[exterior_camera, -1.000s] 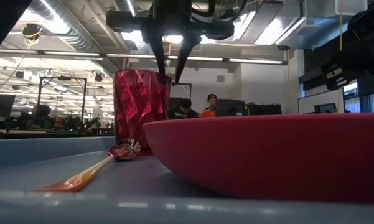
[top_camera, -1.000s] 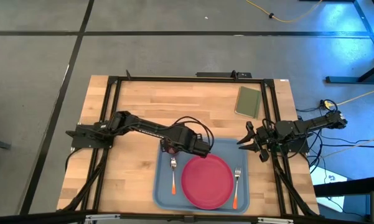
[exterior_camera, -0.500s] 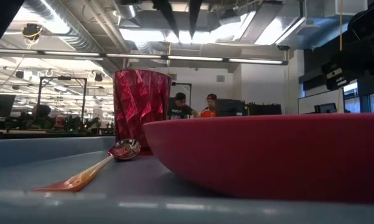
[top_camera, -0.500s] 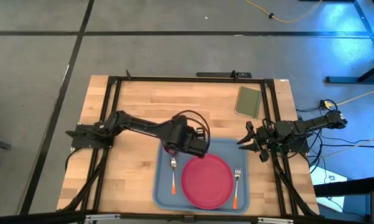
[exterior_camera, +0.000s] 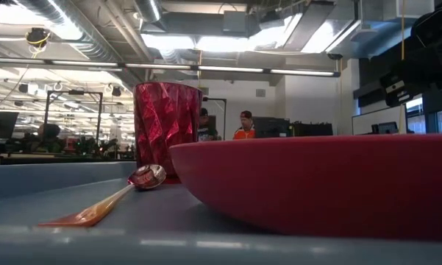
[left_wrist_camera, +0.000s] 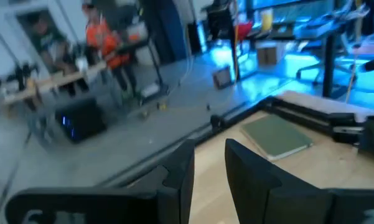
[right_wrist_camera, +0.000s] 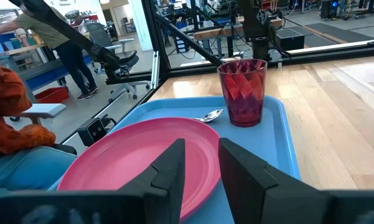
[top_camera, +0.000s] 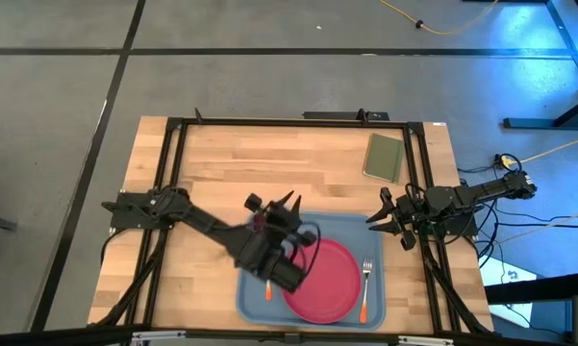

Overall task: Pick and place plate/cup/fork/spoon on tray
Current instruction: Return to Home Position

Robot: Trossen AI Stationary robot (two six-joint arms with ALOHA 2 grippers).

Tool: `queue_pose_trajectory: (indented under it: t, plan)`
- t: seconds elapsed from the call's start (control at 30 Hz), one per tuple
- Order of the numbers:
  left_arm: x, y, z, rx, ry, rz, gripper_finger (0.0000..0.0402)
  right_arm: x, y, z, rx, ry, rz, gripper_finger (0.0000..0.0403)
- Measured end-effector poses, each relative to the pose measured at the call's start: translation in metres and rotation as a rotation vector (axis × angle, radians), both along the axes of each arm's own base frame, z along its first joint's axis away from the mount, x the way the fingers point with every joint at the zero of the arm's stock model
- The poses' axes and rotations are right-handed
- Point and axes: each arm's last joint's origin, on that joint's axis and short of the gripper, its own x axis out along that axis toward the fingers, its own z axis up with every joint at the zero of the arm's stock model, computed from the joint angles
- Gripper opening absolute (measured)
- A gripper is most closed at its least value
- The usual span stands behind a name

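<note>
High view: round pink-red plastic plate [top_camera: 323,281], dark red translucent cup [top_camera: 260,223], orange-handled fork [top_camera: 364,288] and spoon [exterior_camera: 110,196] all sit on the light blue tray [top_camera: 358,225]. Left tool [top_camera: 277,203], fingers apart and empty, only needs parking; task looks complete.

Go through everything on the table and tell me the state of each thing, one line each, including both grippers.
cup: upright, empty, on the tray's far left corner.
spoon: flat on the tray, bowl beside the cup.
plate: flat on the tray, empty.
fork: flat on the tray, right of the plate.
tray: flat on the table.
green pad: flat on the table, off the tray.
left gripper: open, empty, raised.
right gripper: open, empty, at the tray's right edge.
</note>
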Motion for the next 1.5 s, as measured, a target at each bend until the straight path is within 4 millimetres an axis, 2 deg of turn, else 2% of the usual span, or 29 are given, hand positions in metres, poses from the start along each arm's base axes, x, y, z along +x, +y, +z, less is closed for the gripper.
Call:
queue_pose_trajectory:
  t: [0.13, 0.3, 0.5, 0.63, 0.7, 0.9, 1.03, 1.1, 1.27, 1.5]
  plan:
    - [-0.005, -0.012, 0.0, 0.049, 0.033, -0.035, 0.0084, 0.0, 0.0, 0.0, 0.0, 0.0, 0.0, 0.0102]
    - [-0.009, -0.02, -0.001, 0.075, 0.161, -0.078, 0.0084, 0.0, 0.0, 0.0, 0.0, 0.0, 0.0, 0.0102]
    - [-0.017, -0.036, -0.027, 0.15, 0.302, -0.126, 0.0084, 0.0, 0.0, 0.0, 0.0, 0.0, 0.0, 0.0102]
    - [-0.025, -0.049, -0.038, 0.234, 0.556, -0.206, 0.0084, 0.0, 0.0, 0.0, 0.0, 0.0, 0.0, 0.0102]
    - [-0.029, -0.056, -0.038, 0.257, 0.619, -0.24, 0.0084, 0.0, 0.0, 0.0, 0.0, -0.001, 0.0, 0.0102]
    - [-0.042, -0.075, -0.034, 0.283, 0.619, -0.299, 0.0084, 0.0, 0.0, 0.0, 0.0, 0.0, 0.0, 0.0102]
    - [-0.056, -0.095, -0.029, 0.381, 0.722, -0.381, 0.0084, 0.0, 0.0, 0.0, 0.0, 0.0, 0.0, 0.0102]
    - [-0.064, -0.105, -0.028, 0.396, 0.718, -0.411, 0.0084, 0.0, 0.0, 0.0, 0.0, 0.0, 0.0, 0.0102]
    - [-0.081, -0.122, -0.029, 0.35, 0.793, -0.515, 0.0084, 0.0, 0.0, 0.0, 0.0, 0.0, 0.0, 0.0102]
    - [-0.086, -0.119, -0.023, 0.147, 0.923, -0.651, 0.0083, 0.0, 0.0, 0.0, 0.0, 0.0, 0.0, 0.0102]
